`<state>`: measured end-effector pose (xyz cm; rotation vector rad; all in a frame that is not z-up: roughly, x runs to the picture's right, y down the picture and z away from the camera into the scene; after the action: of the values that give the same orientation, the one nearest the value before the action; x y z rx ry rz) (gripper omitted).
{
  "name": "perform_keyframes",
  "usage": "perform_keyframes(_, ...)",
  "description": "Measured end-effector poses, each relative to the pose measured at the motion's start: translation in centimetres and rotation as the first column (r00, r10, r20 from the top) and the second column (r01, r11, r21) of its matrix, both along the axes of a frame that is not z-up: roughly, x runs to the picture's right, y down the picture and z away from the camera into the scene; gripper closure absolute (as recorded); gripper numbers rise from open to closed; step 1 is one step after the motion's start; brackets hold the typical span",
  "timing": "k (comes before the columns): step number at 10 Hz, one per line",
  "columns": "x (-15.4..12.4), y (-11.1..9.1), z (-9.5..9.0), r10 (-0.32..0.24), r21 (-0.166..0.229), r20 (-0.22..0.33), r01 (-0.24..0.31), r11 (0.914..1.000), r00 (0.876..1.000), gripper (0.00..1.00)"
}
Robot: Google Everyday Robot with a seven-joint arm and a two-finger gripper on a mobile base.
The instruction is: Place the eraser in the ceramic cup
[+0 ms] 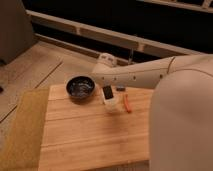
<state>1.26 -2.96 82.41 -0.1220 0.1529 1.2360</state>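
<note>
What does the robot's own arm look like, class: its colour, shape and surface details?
The arm is a smooth, cream-white rounded tube, widening into a bulky white shell at the right. A row of small dark dots runs along its side, and a thin dark seam rings it. It ends in a rounded white knuckle. The gripper hangs below that, above the wooden table; little of it shows.

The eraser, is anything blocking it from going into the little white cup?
Nothing visible blocks it. The eraser hangs right over the ceramic cup, under the arm's end where the gripper is. The black bowl sits off to one side and the red stick to the other.
</note>
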Motion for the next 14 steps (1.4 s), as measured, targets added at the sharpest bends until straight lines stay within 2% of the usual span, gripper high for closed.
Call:
perform_keyframes(3,0.6,-0.2,0.9,-0.006,-0.017,-0.016,0.006,0.9998,1.0,1.0)
perform_keyframes(8,-0.5,0.1,2.2,-0.001,-0.041,0.012,0.001,0.9992,1.0,1.0)
perform_keyframes(14,0.4,0.9,3.0,0.019,-0.072,0.007,-0.019,0.9972,1.0,1.0)
